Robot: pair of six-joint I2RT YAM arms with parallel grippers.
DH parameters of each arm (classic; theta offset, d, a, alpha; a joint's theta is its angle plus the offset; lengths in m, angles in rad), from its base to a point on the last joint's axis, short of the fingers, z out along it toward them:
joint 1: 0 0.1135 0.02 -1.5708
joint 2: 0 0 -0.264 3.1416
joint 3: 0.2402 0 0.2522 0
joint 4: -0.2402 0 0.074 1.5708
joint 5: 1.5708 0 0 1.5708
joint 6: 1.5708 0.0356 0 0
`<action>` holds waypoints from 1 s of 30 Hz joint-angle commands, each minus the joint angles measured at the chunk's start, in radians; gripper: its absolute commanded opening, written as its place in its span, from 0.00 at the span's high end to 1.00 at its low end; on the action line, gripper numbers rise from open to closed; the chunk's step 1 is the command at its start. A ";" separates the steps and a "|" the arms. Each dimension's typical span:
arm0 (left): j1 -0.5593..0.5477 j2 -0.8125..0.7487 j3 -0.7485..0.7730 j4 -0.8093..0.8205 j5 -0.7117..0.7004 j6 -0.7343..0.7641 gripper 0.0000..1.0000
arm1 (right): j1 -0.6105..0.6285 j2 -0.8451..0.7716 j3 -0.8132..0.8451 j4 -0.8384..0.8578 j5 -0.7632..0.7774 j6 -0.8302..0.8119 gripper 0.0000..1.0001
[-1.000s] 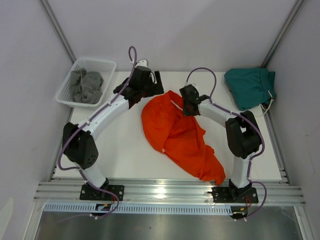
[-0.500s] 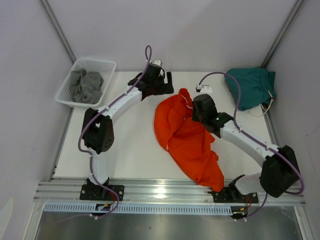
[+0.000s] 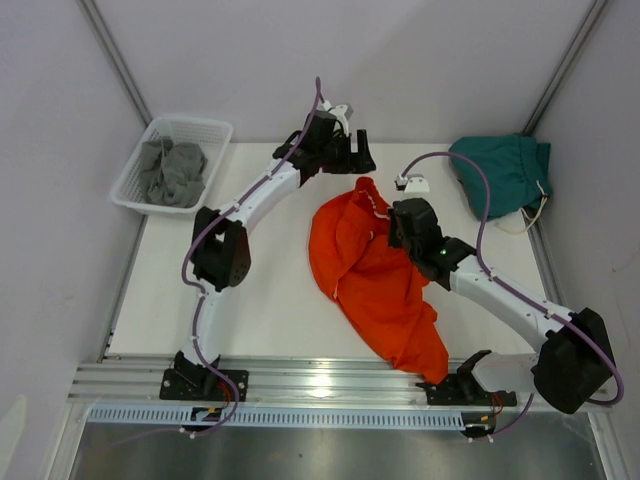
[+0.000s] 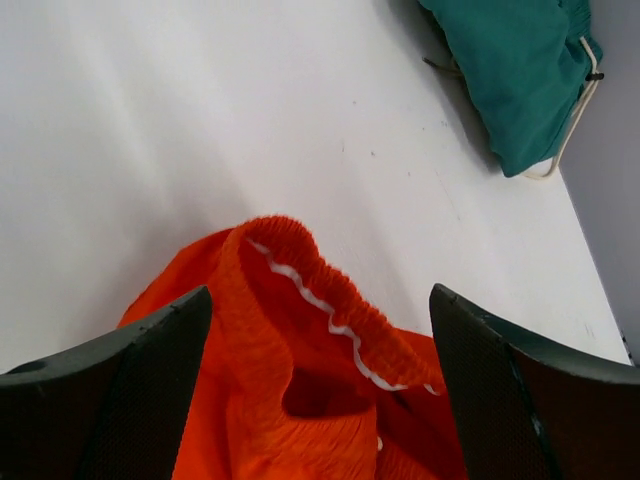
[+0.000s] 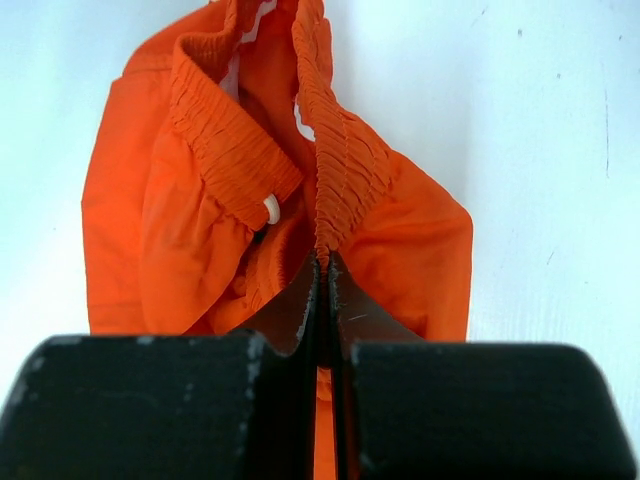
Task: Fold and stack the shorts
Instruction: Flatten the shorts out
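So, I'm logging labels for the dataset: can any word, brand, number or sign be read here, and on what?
None: no readable text in any view. The orange shorts, the teal shorts, the white basket and the table all look plain.

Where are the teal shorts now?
Top view: the teal shorts lie bunched at the far right corner of the table, apart from the orange shorts.

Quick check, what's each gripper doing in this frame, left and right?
Left gripper: open, jaws spread over the orange shorts, holding nothing.
Right gripper: closed on the orange shorts at the waistband.
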 commanded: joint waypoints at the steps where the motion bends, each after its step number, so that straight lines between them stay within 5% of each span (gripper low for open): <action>1: -0.005 0.066 0.106 -0.093 0.045 0.035 0.11 | 0.008 -0.039 0.004 0.060 0.032 -0.018 1.00; 14: -0.026 -0.002 -0.130 0.002 -0.007 0.056 0.23 | 0.011 -0.025 0.009 0.054 0.049 0.002 1.00; 26: 0.029 0.132 0.062 -0.173 -0.217 0.027 0.48 | 0.043 -0.105 0.020 -0.012 0.064 0.000 1.00; 30: 0.078 0.191 0.199 -0.236 -0.267 0.041 0.65 | 0.052 -0.174 -0.009 -0.064 0.073 0.026 1.00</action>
